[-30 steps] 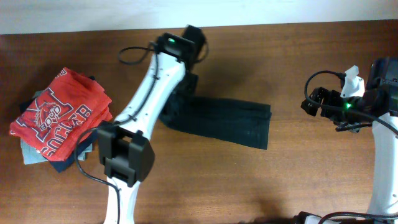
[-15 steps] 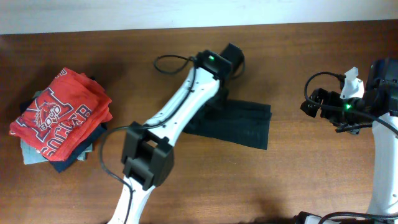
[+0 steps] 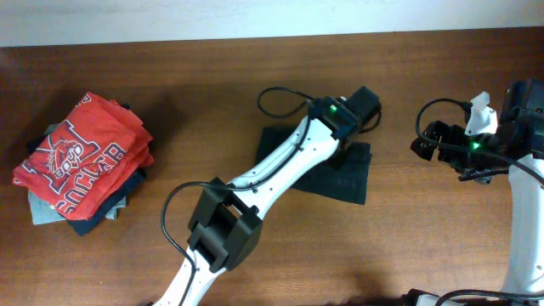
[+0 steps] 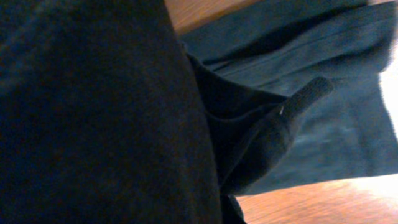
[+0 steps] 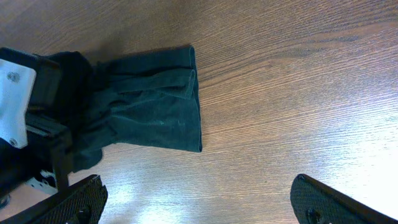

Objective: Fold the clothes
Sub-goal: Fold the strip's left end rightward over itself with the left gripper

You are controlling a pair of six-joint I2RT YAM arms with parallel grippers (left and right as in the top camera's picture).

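Left wrist cam: black garment (image 4: 93, 112) fills the frame from 6 through 9 to 12 o'clock, right up against the lens, no texture detail. Flatter layers of it lie from 1 to 4 o'clock, with creases running toward 2. A bunched, rounded fold sticks out from centre toward 2 o'clock. Wood table (image 4: 311, 202) shows at 5 o'clock and in a sliver at 12. Glare at the 3 o'clock edge.

Robot lab bench: two white arms, left arm (image 3: 280, 166) and right arm (image 3: 523, 221), sit at a bare wood-grain table (image 3: 425, 255) with loose cabling (image 3: 280, 88) and a green status LED (image 3: 332, 108) exposed. Plain white wall (image 3: 127, 21) behind, stack of sample garments (image 3: 81, 161) on the tabletop.
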